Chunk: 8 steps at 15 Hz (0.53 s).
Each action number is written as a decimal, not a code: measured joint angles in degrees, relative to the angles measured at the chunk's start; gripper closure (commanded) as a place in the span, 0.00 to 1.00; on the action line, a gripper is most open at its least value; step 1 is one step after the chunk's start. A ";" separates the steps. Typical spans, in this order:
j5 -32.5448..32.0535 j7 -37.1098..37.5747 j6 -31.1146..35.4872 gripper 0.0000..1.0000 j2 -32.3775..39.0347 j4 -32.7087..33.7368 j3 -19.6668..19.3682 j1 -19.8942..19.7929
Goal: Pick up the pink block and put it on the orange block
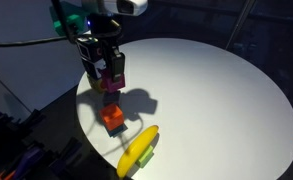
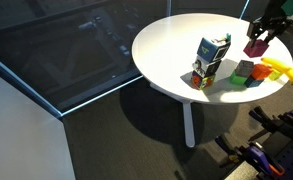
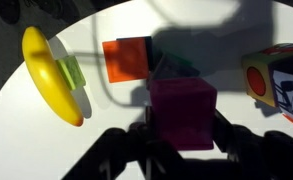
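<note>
My gripper (image 3: 183,128) is shut on the pink block (image 3: 183,112), a plain magenta cube held between the two dark fingers and lifted off the table. The orange block (image 3: 126,58) sits on a dark blue block just ahead and to the left of it in the wrist view. In both exterior views the held pink block (image 1: 113,71) (image 2: 254,46) hangs in the gripper (image 1: 111,76) (image 2: 258,40) above the table. It is near the orange block (image 1: 112,118) but not over it.
A yellow banana (image 3: 51,75) (image 1: 138,150) lies beside a small green piece (image 3: 73,72), close to the orange block. Black-and-white patterned cubes (image 2: 211,60) (image 3: 278,85) stand stacked on the round white table (image 1: 216,100). The table edge runs close behind the banana.
</note>
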 measured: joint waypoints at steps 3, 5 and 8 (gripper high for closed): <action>0.00 0.00 0.00 0.69 0.24 -0.13 0.02 0.05; -0.22 0.01 0.00 0.69 0.28 -0.40 0.02 0.06; -1.56 0.29 0.00 0.69 0.28 -1.02 0.01 0.06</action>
